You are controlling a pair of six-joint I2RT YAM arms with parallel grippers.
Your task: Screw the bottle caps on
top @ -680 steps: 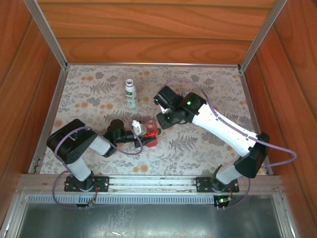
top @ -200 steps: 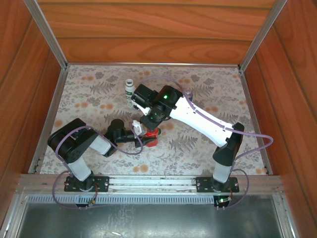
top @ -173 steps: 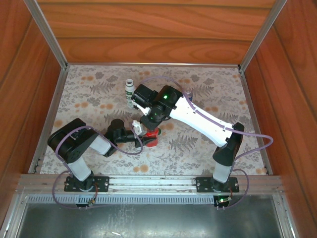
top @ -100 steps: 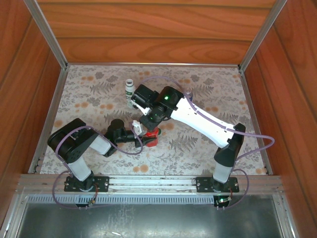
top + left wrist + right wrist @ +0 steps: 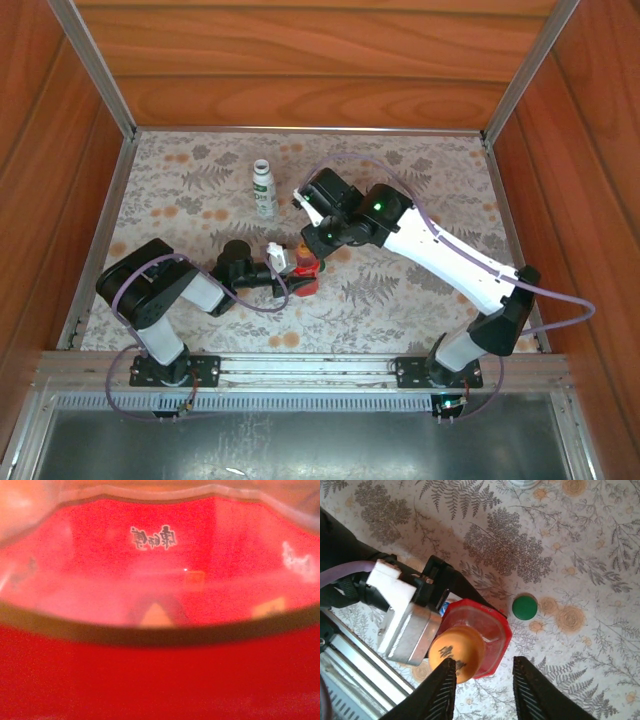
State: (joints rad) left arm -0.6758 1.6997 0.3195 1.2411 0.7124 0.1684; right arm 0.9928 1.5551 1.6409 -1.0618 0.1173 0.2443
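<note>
**Left claw [image 5: 293, 275] clenched on the red bottle [image 5: 487, 630]; right claw [image 5: 484, 661] spread and holding nothing.**
Nearest the arm bases, the left claw grips the red bottle from the side on the floral desk [image 5: 400, 290], and the orange cap [image 5: 457, 652] sits on the bottle's mouth. The right claw hangs just above, one finger beside that cap. A green cap [image 5: 525, 607] lies on the desk near the bottle. Farther back, the white bottle [image 5: 263, 190] stands upright.
</note>
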